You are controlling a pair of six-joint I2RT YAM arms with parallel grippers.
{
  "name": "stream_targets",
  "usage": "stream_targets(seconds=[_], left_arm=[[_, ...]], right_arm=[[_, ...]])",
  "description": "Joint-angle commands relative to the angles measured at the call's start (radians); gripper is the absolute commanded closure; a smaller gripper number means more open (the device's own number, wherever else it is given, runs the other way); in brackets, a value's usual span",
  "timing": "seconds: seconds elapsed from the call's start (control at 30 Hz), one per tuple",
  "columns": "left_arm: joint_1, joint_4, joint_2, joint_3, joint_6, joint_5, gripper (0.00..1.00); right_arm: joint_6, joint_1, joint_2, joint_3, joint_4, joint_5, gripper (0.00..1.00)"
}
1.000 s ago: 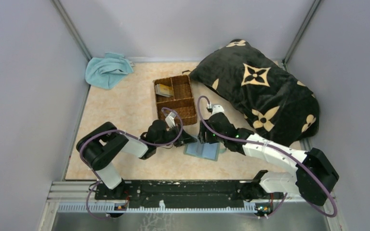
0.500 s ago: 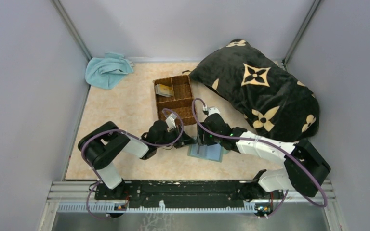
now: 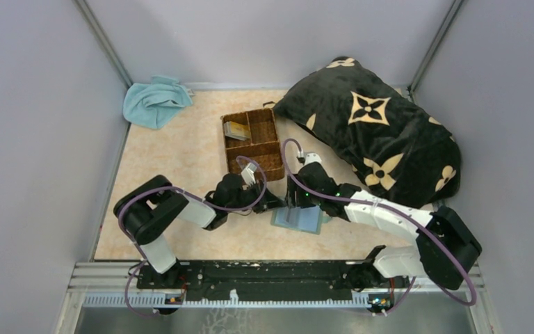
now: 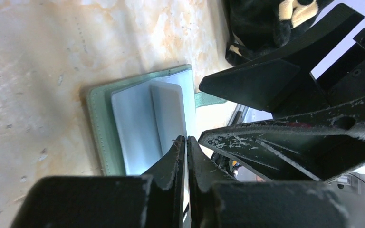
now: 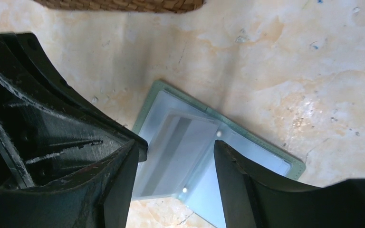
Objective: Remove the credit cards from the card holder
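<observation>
The card holder point(image 3: 299, 220) lies open on the table, grey-green rim up, pale blue pockets showing point(image 4: 133, 126) point(image 5: 266, 154). A pale card point(image 4: 168, 111) sits in its pocket, seen with a grey stripe in the right wrist view point(image 5: 178, 142). My left gripper point(image 3: 272, 203) point(image 4: 186, 138) is shut, its tips at the holder's left edge; I cannot tell if they pinch anything. My right gripper point(image 3: 292, 209) point(image 5: 176, 164) stands open just above the pocket, one finger on each side of the card. Other credit cards point(image 3: 236, 130) lie in the basket's back-left compartment.
The brown wicker basket point(image 3: 268, 161) point(image 5: 123, 4) stands just behind the grippers. A large black patterned pillow point(image 3: 372, 129) fills the right back. A light-blue towel point(image 3: 154, 101) lies in the back left corner. Both grippers crowd close together over the holder.
The right arm's forearm swung inward and its gripper came down slightly over the card holder, which moved a little. The left arm has hardly moved.
</observation>
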Motion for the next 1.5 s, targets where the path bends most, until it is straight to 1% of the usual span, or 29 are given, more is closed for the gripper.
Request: stream_targets(seconds=[0.0,0.2,0.5,0.67,0.73,0.8,0.87,0.97,1.03,1.23,1.47], left_arm=[[-0.016,0.018,-0.01,0.034,0.009,0.014,0.91],[-0.037,0.004,0.001,0.054,0.013,0.007,0.91],[-0.059,0.004,0.03,0.087,0.014,0.011,0.91],[-0.065,0.007,0.046,0.093,0.013,0.014,0.91],[-0.068,0.012,0.053,0.096,0.012,0.016,0.91],[-0.073,0.019,0.062,0.098,0.009,0.018,0.91],[-0.077,0.024,0.069,0.099,0.006,0.019,0.91],[-0.083,0.039,0.08,0.099,0.001,0.023,0.91],[-0.083,0.046,0.084,0.101,-0.002,0.024,0.91],[-0.085,0.052,0.083,0.097,-0.001,0.023,0.91],[-0.085,0.047,0.058,0.067,0.011,0.007,0.91]], right_arm=[[0.043,-0.034,-0.084,0.008,0.009,0.039,0.39],[0.055,-0.072,-0.143,-0.02,-0.004,0.04,0.37],[0.034,-0.073,-0.101,-0.029,-0.007,-0.027,0.37],[0.033,-0.073,-0.1,-0.046,0.001,-0.051,0.41],[0.034,-0.073,-0.101,-0.055,0.0,-0.055,0.46],[0.041,-0.073,-0.108,-0.07,-0.003,-0.057,0.52],[0.049,-0.073,-0.124,-0.085,-0.007,-0.056,0.61],[0.058,-0.073,-0.149,-0.103,-0.019,-0.043,0.71],[0.062,-0.073,-0.162,-0.114,-0.028,-0.035,0.75],[0.068,-0.073,-0.176,-0.125,-0.027,-0.032,0.81],[0.063,-0.073,-0.153,-0.13,-0.02,-0.026,0.94]])
